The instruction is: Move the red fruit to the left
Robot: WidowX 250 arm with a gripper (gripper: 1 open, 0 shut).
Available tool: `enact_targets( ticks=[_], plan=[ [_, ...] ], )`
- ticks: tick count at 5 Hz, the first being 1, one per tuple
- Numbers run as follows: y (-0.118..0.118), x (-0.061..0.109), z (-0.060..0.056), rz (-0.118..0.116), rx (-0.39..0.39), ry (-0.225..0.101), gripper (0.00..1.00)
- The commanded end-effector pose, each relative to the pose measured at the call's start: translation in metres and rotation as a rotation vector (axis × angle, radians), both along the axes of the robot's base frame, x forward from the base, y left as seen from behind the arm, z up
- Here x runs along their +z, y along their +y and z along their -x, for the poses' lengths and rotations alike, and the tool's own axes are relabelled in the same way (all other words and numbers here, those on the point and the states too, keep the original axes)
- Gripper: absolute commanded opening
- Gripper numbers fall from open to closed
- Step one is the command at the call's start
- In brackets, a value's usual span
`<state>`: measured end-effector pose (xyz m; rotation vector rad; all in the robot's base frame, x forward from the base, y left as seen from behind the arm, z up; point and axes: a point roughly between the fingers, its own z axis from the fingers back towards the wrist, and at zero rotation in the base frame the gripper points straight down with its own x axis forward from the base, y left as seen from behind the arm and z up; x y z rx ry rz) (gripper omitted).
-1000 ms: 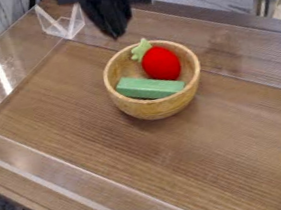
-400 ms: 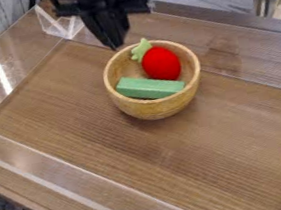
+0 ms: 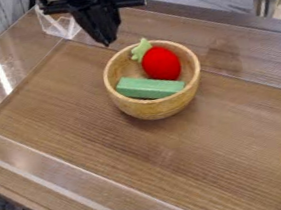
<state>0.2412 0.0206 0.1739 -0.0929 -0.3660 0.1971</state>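
Although the arm is close by, the red fruit (image 3: 162,62) sits untouched inside the wooden bowl (image 3: 136,102), on the far right side of its hollow, its pale green leafy top pointing away toward the bowl's back rim. It is bright red and rounded, and it leans against the flat green block (image 3: 149,86), which lies tilted along the near side of the bowl with one long edge up against the fruit. The two fill most of the bowl between them.

The bowl stands a little beyond the middle of the wooden tabletop (image 3: 140,168), whose dark grain runs across the surface. A low clear plastic wall (image 3: 17,163) borders the table on the near and left sides, catching the light along its edges.

Just behind the bowl and to its left, the black gripper (image 3: 105,39) hangs in the air, pointing steeply downward. Its fingers come together into a single narrow tip with no gap between them, so the jaws are closed, and they hold nothing. The tip is above the table, near the bowl's back rim but apart from it, and clear of the fruit's leaves.

Beyond the table, a pale plank floor and a table leg show at the upper right.
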Motion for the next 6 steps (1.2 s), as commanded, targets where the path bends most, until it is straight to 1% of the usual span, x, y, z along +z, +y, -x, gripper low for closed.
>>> enact_targets(
  ticks=[1,2,4,5,6],
  plan=[
    [-0.012,0.019,-0.002,-0.007,0.018,-0.033,0.0],
    [-0.02,0.029,-0.002,-0.006,0.045,-0.033,0.0],
    [-0.021,0.039,0.003,-0.004,0.095,-0.029,0.0],
    [-0.019,0.045,0.008,0.0,0.051,-0.026,0.0],
    [-0.02,0.047,0.015,-0.002,0.002,-0.018,0.0]
  ],
)
